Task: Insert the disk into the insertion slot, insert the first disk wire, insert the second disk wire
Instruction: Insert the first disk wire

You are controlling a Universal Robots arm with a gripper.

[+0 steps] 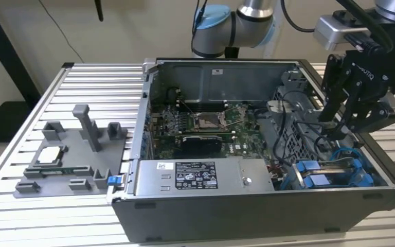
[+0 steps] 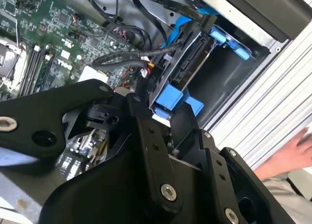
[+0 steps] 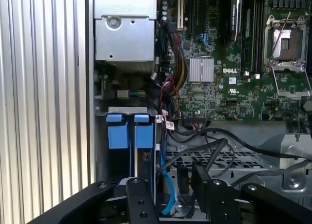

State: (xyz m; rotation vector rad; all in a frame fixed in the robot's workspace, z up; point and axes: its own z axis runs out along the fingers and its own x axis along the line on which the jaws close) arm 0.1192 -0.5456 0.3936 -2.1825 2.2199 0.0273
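Black linkage of my hand [image 3: 168, 195] looms closest; its fingers are apart. It hangs above the open grey computer case [image 1: 252, 206], over the grey metal drive cage [image 1: 295, 144], where the blue-framed disk [image 3: 144, 136] sits slotted just below, beside its twin carrier [image 3: 117, 136].

Table [image 1: 19, 216], exterior view's left: ribbed aluminium slats, matt silver.
Computer case [image 1: 252, 218]: grey sheet metal, dull, smooth.
Power supply [image 1: 197, 177]: bare satin metal, paper label.
Motherboard [image 1: 204, 123]: green board, slight sheen.
Fixture [image 1: 74, 159] on table: matt grey plastic.
Gripper [image 1: 335, 135]: black, matt; bright metal screw heads [image 2: 168, 192] in second wrist view.
Blue carrier fronts [image 3: 117, 136]: smooth plastic.
Cables [image 3: 219, 146]: black, rubbery sheath.
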